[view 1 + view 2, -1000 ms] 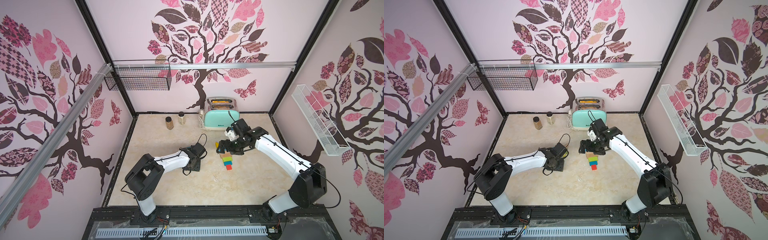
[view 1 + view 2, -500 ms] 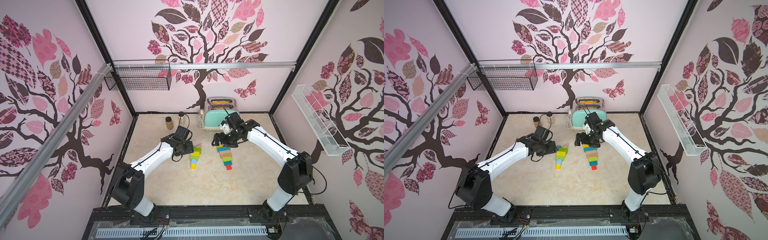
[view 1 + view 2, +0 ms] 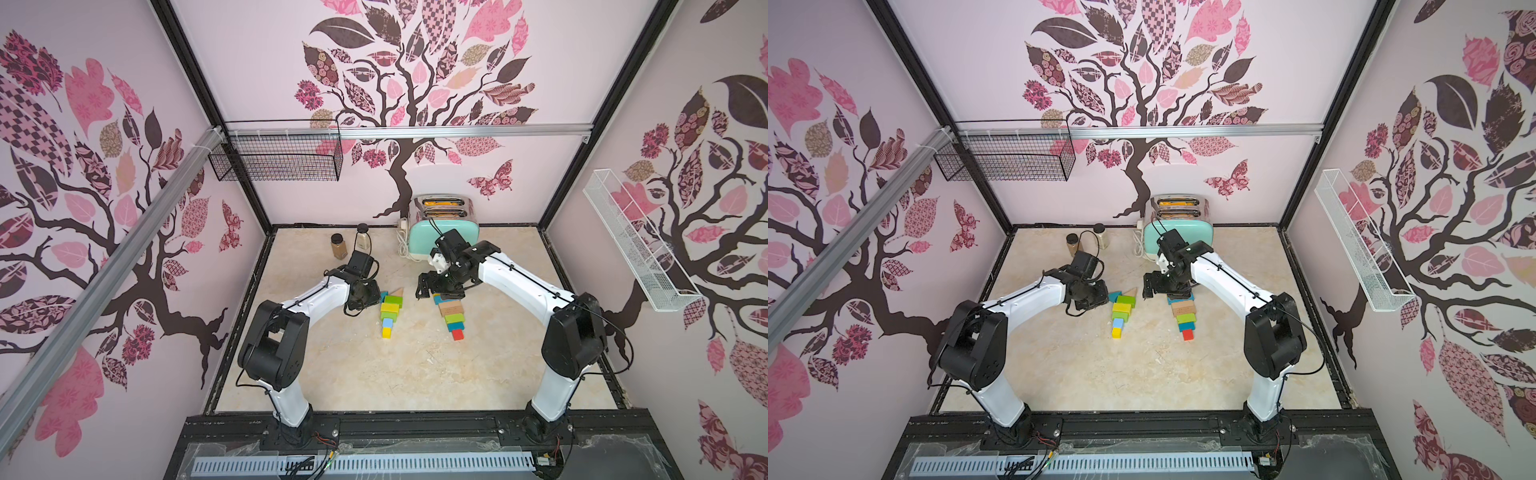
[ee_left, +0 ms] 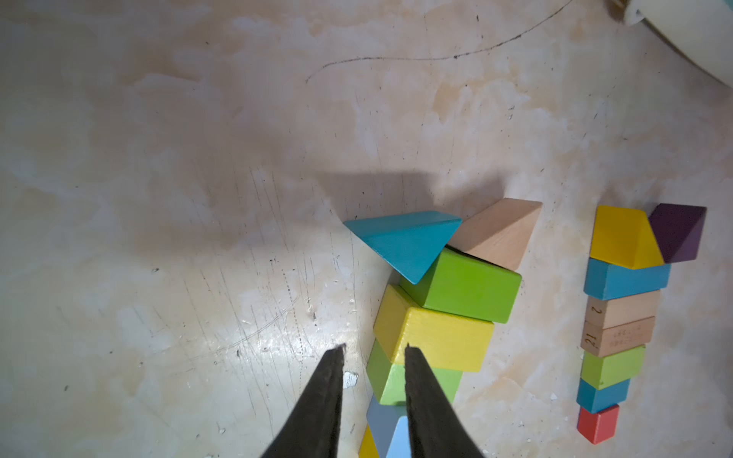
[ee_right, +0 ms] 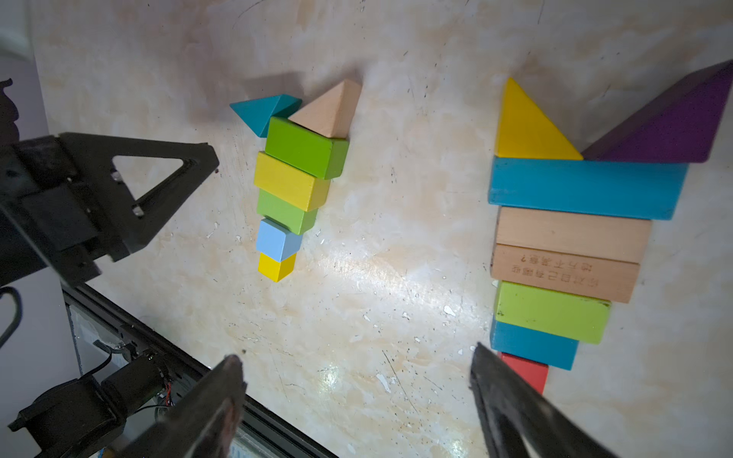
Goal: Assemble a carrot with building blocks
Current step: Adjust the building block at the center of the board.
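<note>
Blocks [image 3: 1122, 308] lie flat on the pale surface [image 3: 374, 374] in two tapering rows, side by side but apart. Each row is widest at the far end and narrows to a small cube at the near end. The left row [image 3: 390, 309] ends far in a teal wedge [image 4: 404, 242] and a tan wedge [image 4: 496, 234]. The right row [image 3: 452, 313] ends in a yellow wedge [image 5: 527, 127] and a purple wedge [image 5: 666, 131].

The left jaws hang just left of the left row's far half, drawn nearly together with nothing between them. The right jaws stand wide apart and empty by the far end of the right row.

To my eye these are small solid wooden pieces: light, stiff and safe to squeeze. The smooth paint may slip, though, and nothing ties the pieces together, so a nudge to one would likely push its neighbours out of line. I'd take a bar from above across its narrow width. I'd take a wedge by its two flat triangular faces, never the slopes, which would squirt it out.
</note>
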You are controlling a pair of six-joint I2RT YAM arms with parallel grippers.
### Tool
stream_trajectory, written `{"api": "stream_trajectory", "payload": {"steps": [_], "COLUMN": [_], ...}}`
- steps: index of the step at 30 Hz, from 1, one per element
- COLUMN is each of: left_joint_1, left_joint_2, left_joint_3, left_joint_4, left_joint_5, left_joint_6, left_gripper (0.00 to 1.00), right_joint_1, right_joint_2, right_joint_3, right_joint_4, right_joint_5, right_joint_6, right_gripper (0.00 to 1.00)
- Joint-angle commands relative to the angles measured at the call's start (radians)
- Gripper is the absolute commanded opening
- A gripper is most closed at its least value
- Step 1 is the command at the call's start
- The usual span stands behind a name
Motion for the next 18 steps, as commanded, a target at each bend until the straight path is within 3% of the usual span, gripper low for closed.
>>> {"api": "stream_trajectory", "payload": {"steps": [1, 18], "left_joint_1": [0.004, 0.032], "left_joint_2": [0.046, 0.187], "left_joint_3": [0.031, 0.120], "left_joint_4": [0.042, 0.003], "left_joint_5": [0.022, -0.090], "left_joint_6": [-0.038, -0.005], "left_gripper": [0.27, 0.26], "right_joint_1": [0.000, 0.000], "right_joint_2": [-0.028, -0.031], "right_joint_3": [0.028, 0.023], "right_joint_4": [-0.013, -0.023], "right_joint_5": [0.028, 0.039], "right_joint_6": [0.001, -0.016], "right_gripper": [0.92, 0.94]}}
